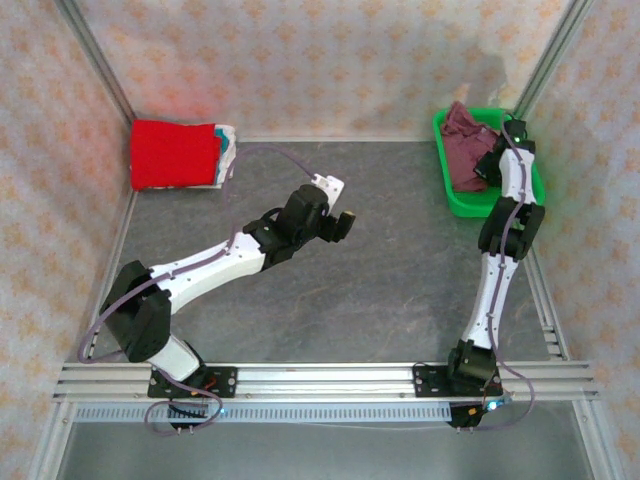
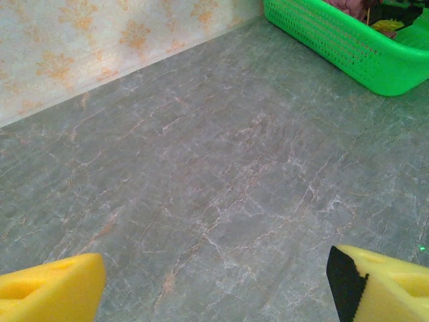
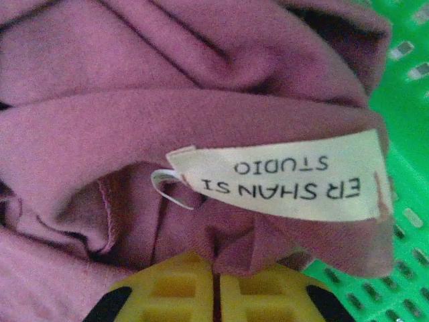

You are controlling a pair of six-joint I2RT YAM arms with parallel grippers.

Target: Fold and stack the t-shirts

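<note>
Over basket (image 1: 470, 206) — right hand (image 3: 216, 272) reaching far, clamped on maroon t-shirt (image 3: 167, 114); left hand (image 2: 216, 268) low, apart.

**Table** (image 1: 400, 290): grey marble top. The centre and near-right stretch are bare, an open lane from the near rail to the far wall.

**Walls**: 3 patterned sides, closed.

**Left arm** (image 1: 200, 270): lies diagonally from the near-left base toward the centre. The left gripper (image 1: 345, 222) is spread wide over bare surface.

**Folded stack**: red t-shirt (image 1: 175, 153) on whitish t-shirts (image 1: 228, 145), blocking the far-left corner.

**Green basket** (image 1: 455, 195): far-right corner, heaped with the maroon t-shirt (image 1: 468, 130).

**Right arm** (image 1: 495, 280): runs along the right edge. The right gripper (image 3: 216, 288) is inside the basket, its pads pinched on a fold.
</note>
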